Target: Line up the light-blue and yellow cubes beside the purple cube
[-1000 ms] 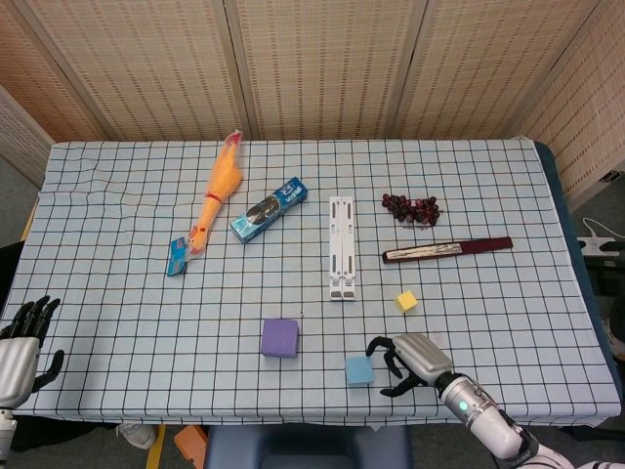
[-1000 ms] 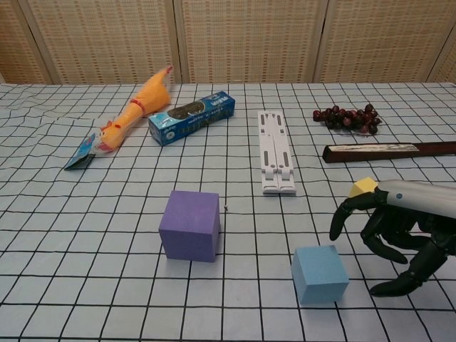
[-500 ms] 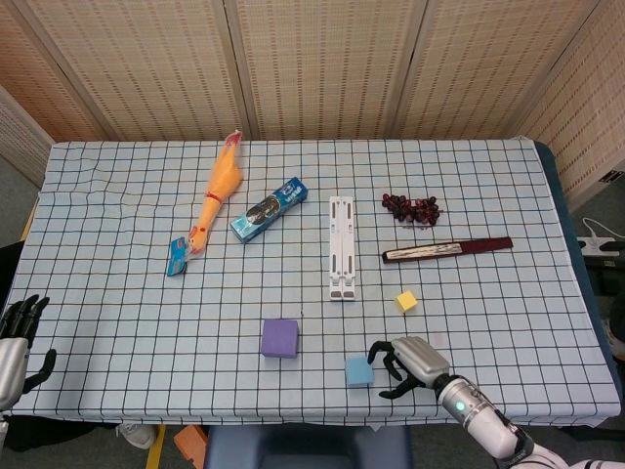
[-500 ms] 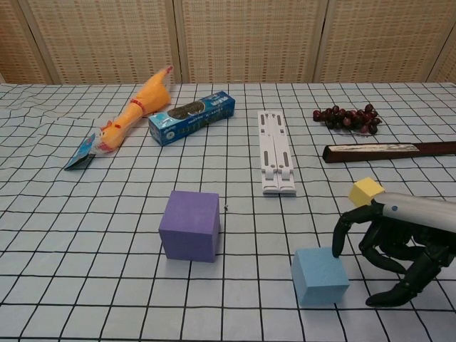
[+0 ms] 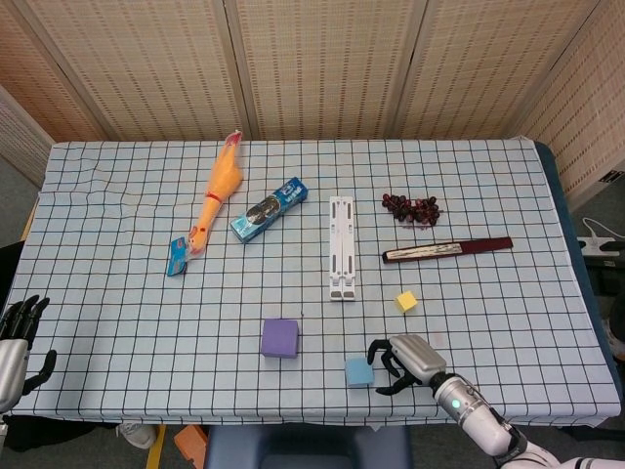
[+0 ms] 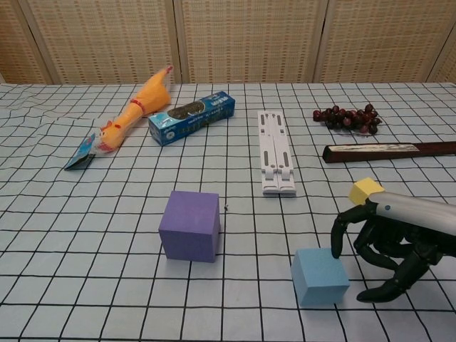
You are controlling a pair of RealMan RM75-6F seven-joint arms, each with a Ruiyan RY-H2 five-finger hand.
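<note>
Woven screens close off the far side of the room, and a table under a blue-checked cloth [image 5: 117,293] fills the floor in front of them. At the near left edge the left hand [image 5: 18,337] hangs off the table with its fingers apart, holding nothing. Further in lie a rubber chicken [image 5: 217,191] and a toothpaste box [image 5: 270,208]. The purple cube [image 6: 190,225] sits near the middle of the near side, and a white folding stand [image 5: 341,246] lies beyond it. Right of the purple cube, with a clear gap between them, is the light-blue cube [image 6: 320,276]. The right hand [image 6: 388,246] is just right of it, fingers curled and apart, gripping nothing, one fingertip touching the cube's top right edge. The yellow cube [image 6: 366,190] waits further back, just behind that hand. Grapes [image 5: 411,207] and a dark sheathed knife [image 5: 447,250] lie far right.

My guess is the step in hand is nudging the blue cube leftward to the purple one. It would go best with the fingers low on the right face, pushing squarely so the cube slides and does not twist or tip.

Compared with a second ago, the right hand has crept left and down until it meets the cube, and the left hand has risen slightly at the table edge.
</note>
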